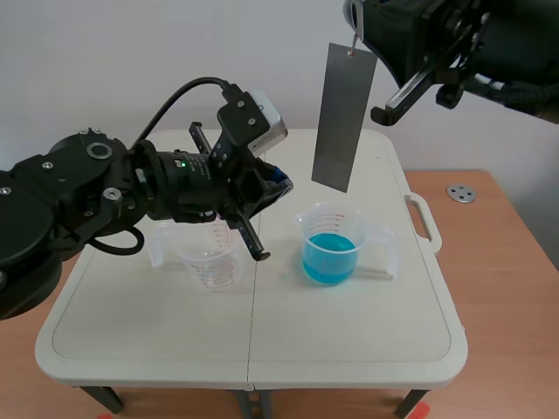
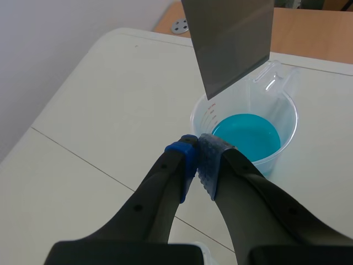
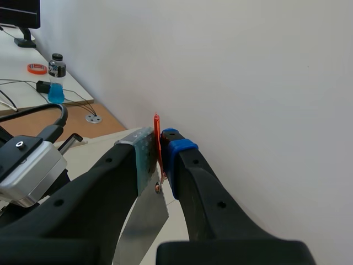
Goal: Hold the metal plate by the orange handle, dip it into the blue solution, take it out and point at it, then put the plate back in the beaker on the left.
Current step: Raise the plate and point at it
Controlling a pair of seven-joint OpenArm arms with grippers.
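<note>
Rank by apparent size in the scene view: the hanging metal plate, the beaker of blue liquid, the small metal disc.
1. metal plate, longest, though hanging raised may flatter it.
2. beaker of blue liquid, wider but shorter.
3. metal disc, clearly smallest.

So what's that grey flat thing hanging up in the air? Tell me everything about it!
It is a long, thin metal plate, dull grey and smooth, shaped like a rectangle. It hangs nearly upright, a little tilted, with its lower end in the air just above the beaker of blue liquid, not dipped in. At its top a thin orange handle is squeezed between the pads of the right pincer. Nothing else touches it. The left pincer, shut, is beside its lower end.
</note>
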